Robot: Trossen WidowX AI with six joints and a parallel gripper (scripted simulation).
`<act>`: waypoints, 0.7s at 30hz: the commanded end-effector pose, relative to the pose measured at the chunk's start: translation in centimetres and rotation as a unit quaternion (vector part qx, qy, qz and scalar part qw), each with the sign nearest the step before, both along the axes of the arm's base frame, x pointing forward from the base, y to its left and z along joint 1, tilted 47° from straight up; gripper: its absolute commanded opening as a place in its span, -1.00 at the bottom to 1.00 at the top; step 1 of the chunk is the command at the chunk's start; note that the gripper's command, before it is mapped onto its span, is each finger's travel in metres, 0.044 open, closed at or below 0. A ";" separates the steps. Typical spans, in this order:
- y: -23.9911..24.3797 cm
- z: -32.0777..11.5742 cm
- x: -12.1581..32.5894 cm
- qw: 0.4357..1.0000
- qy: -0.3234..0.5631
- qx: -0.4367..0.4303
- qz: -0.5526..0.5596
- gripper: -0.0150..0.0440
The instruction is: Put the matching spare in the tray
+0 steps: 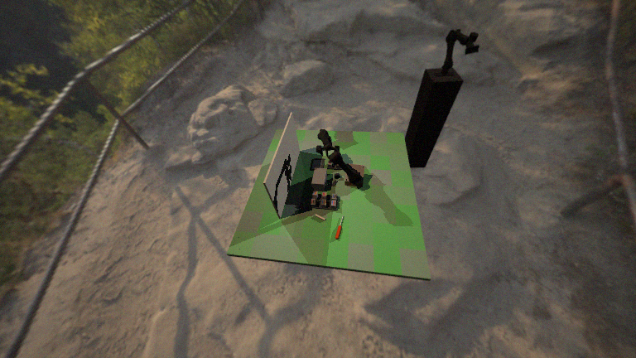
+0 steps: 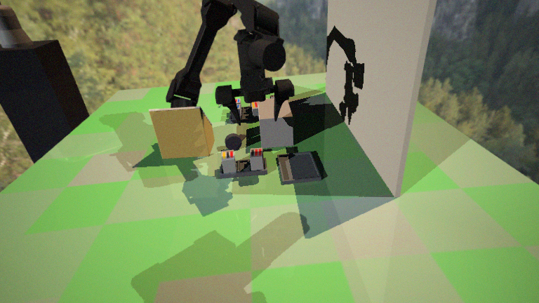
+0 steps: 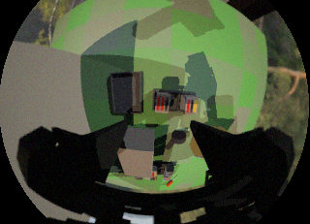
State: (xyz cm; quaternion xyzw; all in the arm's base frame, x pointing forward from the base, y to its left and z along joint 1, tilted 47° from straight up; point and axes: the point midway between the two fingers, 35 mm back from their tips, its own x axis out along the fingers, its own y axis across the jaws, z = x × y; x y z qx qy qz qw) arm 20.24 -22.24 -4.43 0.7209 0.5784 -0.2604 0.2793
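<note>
Our wide-open black metal gripper [image 1: 327, 151] [image 2: 257, 121] [image 3: 159, 123] holds nothing, and the flat dark square tray [image 1: 317, 164] [image 2: 318, 178] [image 3: 138, 92] still needs its matching spare.

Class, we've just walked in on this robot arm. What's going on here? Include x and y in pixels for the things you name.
The arm's gripper [image 2: 258, 120] [image 3: 159, 123] is open and holds nothing. It hangs by the grey box [image 2: 276, 132] [image 3: 140, 139]. The tray [image 2: 283, 174] [image 3: 138, 93] has no spare in it. Beside the tray, a rack [image 2: 243, 172] holds two spares with coloured bars on top. The job, putting the matching spare in the tray, is not done.
</note>
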 end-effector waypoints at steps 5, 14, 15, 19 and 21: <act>-0.1 -0.6 -0.8 0.999 0.032 0.008 -0.028 1.00; 2.7 -3.4 -0.1 0.999 0.031 0.008 -0.028 0.53; 2.7 -3.4 -0.1 0.999 0.031 0.008 -0.028 0.53; 2.8 -3.4 -0.2 0.999 0.031 0.008 -0.028 0.53; 2.8 -3.4 -0.3 0.999 0.031 0.008 -0.028 0.53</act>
